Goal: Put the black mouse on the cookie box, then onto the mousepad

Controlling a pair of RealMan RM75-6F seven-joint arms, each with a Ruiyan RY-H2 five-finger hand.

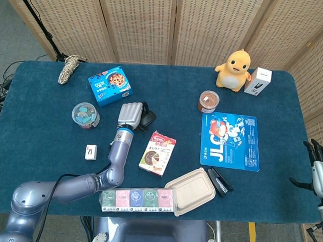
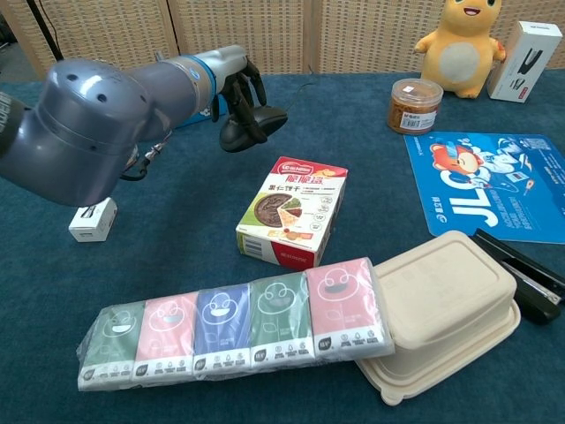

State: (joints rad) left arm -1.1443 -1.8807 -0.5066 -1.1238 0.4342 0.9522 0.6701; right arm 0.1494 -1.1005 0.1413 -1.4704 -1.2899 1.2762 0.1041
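Observation:
My left hand (image 1: pixel 131 114) (image 2: pixel 240 95) grips the black mouse (image 1: pixel 149 117) (image 2: pixel 256 125) and holds it raised off the blue tablecloth, near the table's middle left. The mouse's cable trails toward the back. The blue cookie box (image 1: pixel 109 85) lies behind and to the left of the hand; my arm hides it in the chest view. The blue printed mousepad (image 1: pixel 230 140) (image 2: pixel 494 181) lies flat at the right. My right hand (image 1: pixel 319 163) hangs off the table's right edge with its fingers apart and nothing in it.
A red and white snack box (image 1: pixel 157 152) (image 2: pixel 291 210) lies just in front of the held mouse. A brown jar (image 1: pixel 208 101), a yellow plush toy (image 1: pixel 235 68), a clip tub (image 1: pixel 85 114), a takeaway container (image 1: pixel 192 190), a tissue pack (image 2: pixel 238 329) and a stapler (image 1: pixel 220 180) stand around.

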